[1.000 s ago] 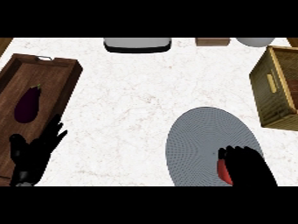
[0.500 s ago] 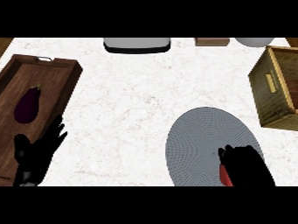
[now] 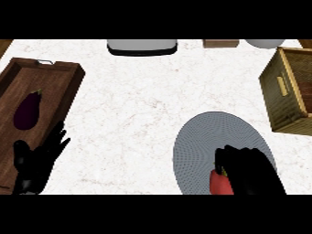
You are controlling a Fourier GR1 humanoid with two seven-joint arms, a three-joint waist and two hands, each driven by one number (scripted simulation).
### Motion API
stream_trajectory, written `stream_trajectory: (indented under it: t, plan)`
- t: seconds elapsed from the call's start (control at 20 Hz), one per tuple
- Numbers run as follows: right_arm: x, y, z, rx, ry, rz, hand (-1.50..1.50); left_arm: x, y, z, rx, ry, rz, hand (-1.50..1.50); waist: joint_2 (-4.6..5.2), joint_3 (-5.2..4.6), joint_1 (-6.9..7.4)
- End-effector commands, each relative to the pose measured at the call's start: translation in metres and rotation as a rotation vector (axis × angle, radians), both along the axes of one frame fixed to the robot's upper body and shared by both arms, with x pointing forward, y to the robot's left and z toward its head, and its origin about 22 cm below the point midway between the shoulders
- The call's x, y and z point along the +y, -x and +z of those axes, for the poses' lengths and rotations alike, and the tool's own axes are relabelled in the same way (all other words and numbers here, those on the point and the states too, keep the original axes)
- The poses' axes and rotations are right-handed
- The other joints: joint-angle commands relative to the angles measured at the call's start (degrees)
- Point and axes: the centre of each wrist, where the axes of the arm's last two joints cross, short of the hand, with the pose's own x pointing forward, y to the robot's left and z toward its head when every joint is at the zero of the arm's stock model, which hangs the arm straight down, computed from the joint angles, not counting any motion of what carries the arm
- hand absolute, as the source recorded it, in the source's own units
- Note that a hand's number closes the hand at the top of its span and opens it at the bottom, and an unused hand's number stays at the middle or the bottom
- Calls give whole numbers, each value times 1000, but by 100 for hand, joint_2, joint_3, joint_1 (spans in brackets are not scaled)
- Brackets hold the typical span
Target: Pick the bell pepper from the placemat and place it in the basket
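- Right hand (image 3: 249,171): fingers curled over the pepper (image 3: 220,182), which lies on the mat (image 3: 202,141), under the palm's left side; a sizeable red piece shows.
- Left hand (image 3: 36,160): resting, fingers straight, holding nothing, beside the tray (image 3: 3,98) with its eggplant (image 3: 27,109).
- Basket (image 3: 290,89): ahead of and right of the right hand, well apart.
- Risk: the hold sits off-centre on the pepper, so it may roll out during lifting.
- Risk: a low carry could strike the basket's near wall.
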Motion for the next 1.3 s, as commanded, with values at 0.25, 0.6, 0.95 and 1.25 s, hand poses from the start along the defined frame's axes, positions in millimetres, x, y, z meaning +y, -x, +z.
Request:
stream_trajectory:
  t: [0.25,0.6,0.95,1.25]
  plan:
    - [6,17,95,-390,-793,-154,150,11,20,-22,161,10,42,0,57,-82,-79]
    - [-27,19,152,-581,-824,-270,150,11,14,-24,153,4,35,0,55,-103,-104]
    - [-60,-16,205,-701,-787,-417,150,12,22,-26,161,20,12,0,40,-102,-60]
    - [-97,-31,248,-703,-764,-463,150,13,22,-27,164,10,46,0,23,-100,-116]
